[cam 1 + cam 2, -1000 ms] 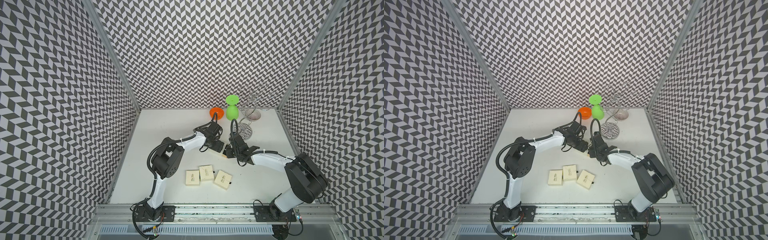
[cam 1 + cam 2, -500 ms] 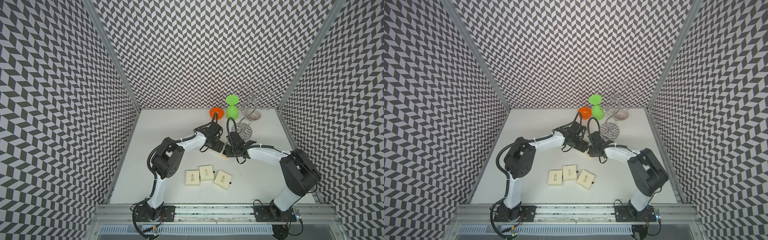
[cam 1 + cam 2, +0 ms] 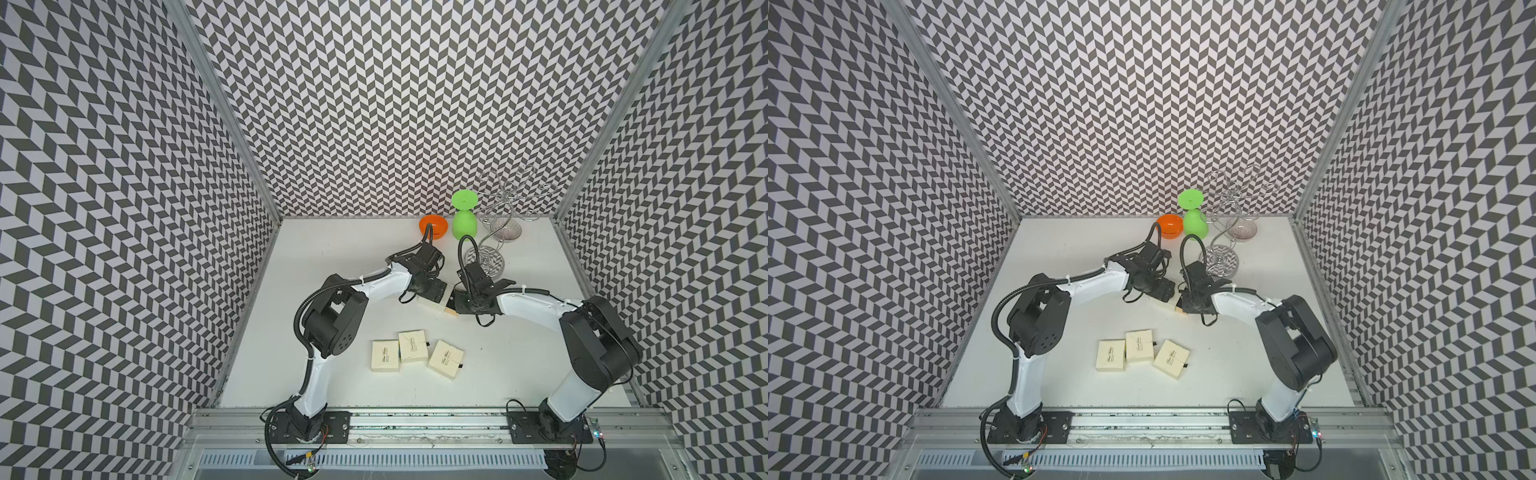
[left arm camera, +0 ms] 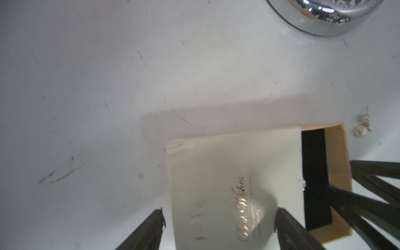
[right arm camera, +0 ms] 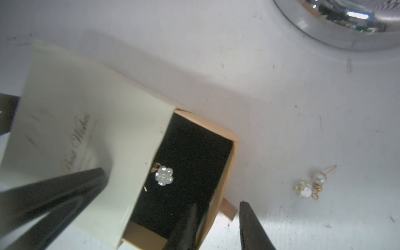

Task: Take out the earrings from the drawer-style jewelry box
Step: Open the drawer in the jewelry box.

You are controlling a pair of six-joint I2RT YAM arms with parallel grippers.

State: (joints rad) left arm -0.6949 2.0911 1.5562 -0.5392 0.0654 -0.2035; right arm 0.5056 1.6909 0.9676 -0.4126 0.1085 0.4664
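The counter (image 3: 332,249) is overlooked from high up in both top views; the jewelry box (image 4: 216,173) is shared close-up by both wrist views.

one earring (image 5: 164,175) lies in the pulled-out drawer (image 5: 230,160), one loose earring (image 5: 304,190) on the table (image 5: 281,97) just beside it.

This is a robotics laboratory cell, not a home or a shop. Tall walls (image 3: 374,104) covered with a black-and-white chevron pattern close in a plain white table (image 3: 340,249), and aluminium posts (image 3: 222,108) stand in the corners. Along the lower edge of both top views, an aluminium rail (image 3: 428,419) carries the bolted bases of the left arm (image 3: 316,382) and the right arm (image 3: 569,397).
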